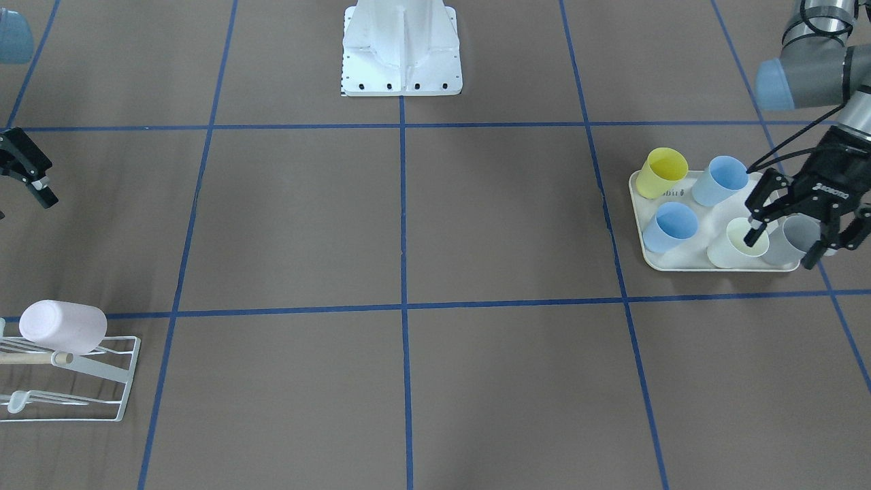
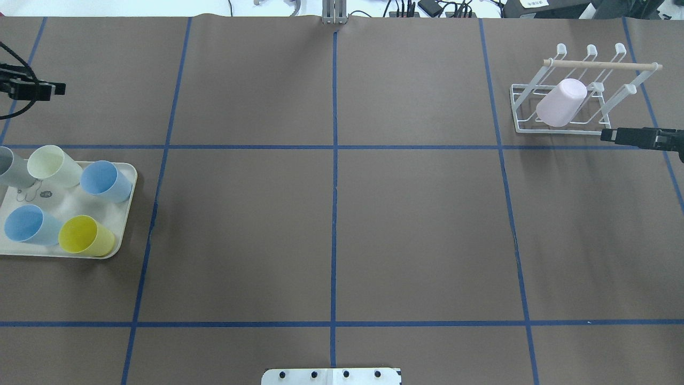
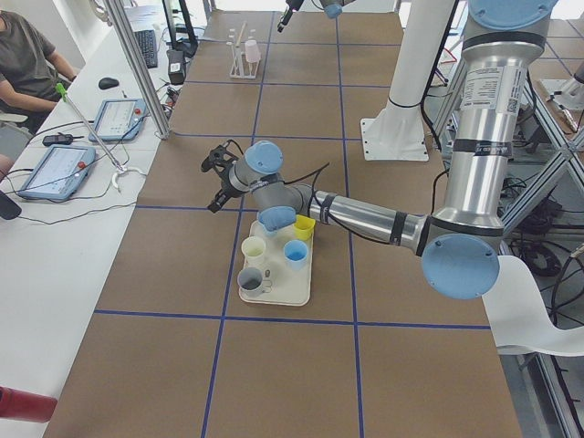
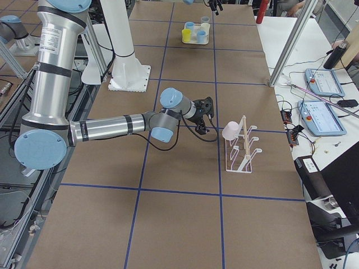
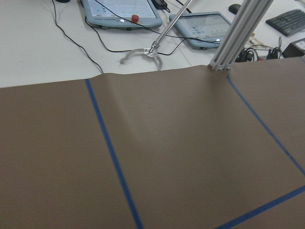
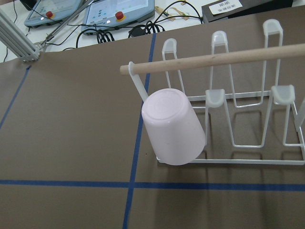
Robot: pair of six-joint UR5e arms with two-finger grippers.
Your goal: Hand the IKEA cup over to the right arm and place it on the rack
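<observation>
Nearest the robot's base, on its left side, a cream rectangular tray (image 2: 69, 202) holds five upright plastic cups: a yellow cup (image 2: 85, 235), a light-blue cup (image 2: 29, 224) beside it, a second light-blue cup (image 2: 104, 181), a pale cream cup (image 2: 52, 164) and a grey cup (image 2: 10, 168).

The left gripper (image 1: 780, 250) hangs with its two black fingers spread wide and nothing between them. The front-facing view lays it over the cream and grey cups. The overhead and left-side views show it raised above the table and out past the tray's far rim, touching no cup. Its wrist camera shows the brown paper table (image 2: 417, 224) with blue tape lines.

On the other side, the right gripper (image 2: 628, 137) sits near the robot-side edge of the small white wire rack (image 6: 215, 97), apart from it. The overhead view gives it as a thin black bar and the front-facing view crops it at the frame edge, but its jaws are wide open.

The task's pale pink plastic cup (image 6: 174, 129) sits on the rack, mouth down and tilted over a corner prong, below the light wooden dowel (image 6: 214, 59). Only the right wrist view shows its closed base.

Beyond the table lies a white desk (image 5: 43, 43) with tablets. The left-side view shows a seated person (image 3: 23, 55).
</observation>
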